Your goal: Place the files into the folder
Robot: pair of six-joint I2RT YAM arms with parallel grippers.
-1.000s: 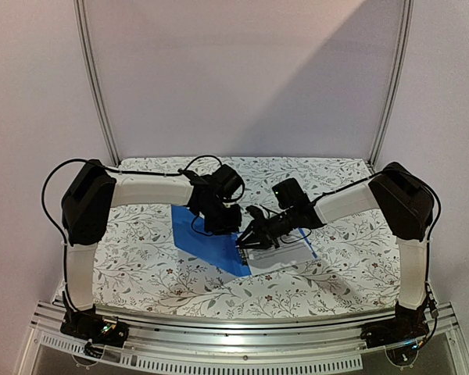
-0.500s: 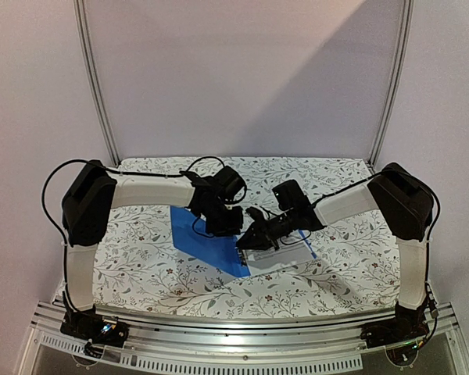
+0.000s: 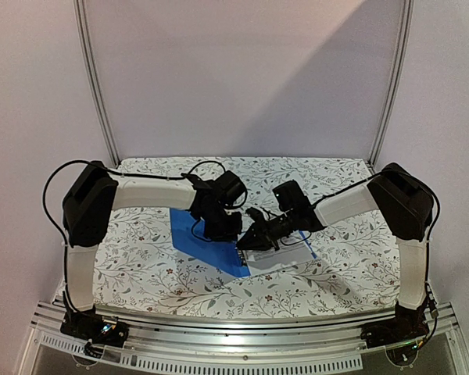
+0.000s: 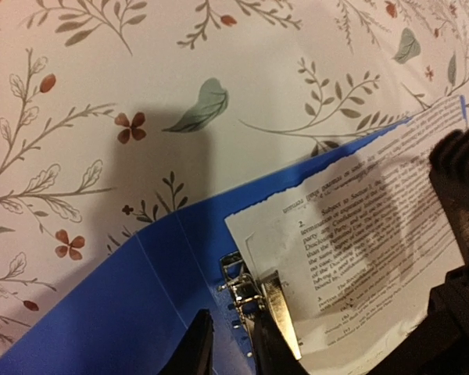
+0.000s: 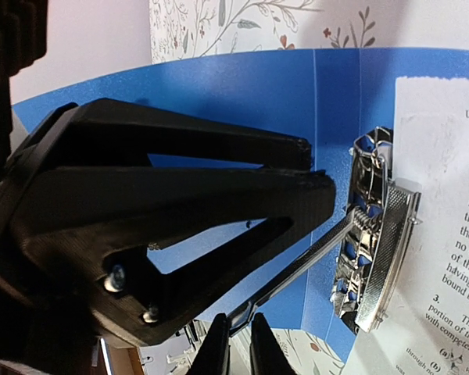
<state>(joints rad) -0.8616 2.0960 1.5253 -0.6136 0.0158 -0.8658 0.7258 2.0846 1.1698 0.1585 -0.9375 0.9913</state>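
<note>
The blue folder (image 3: 205,241) lies open on the table, seen close in the left wrist view (image 4: 102,320). The white printed files (image 3: 280,255) lie on its right half (image 4: 359,234), with their edge under the metal clip (image 4: 254,293). My right gripper (image 5: 240,344) is shut on the tip of the clip's long metal lever (image 5: 305,262), which slants up from the clip (image 5: 375,234). My left gripper (image 4: 230,348) hovers over the folder's spine just left of the clip. Its jaws are a narrow gap apart with nothing between them. It fills the right wrist view as a black shape (image 5: 164,187).
The table has a floral cloth (image 3: 141,266). The two grippers are close together over the folder's middle (image 3: 234,233). A white wall with two metal poles (image 3: 98,86) stands behind the table.
My left gripper has shifted slightly nearer to the right gripper over the folder's spine. My right gripper has stayed where it was, holding the lever.
</note>
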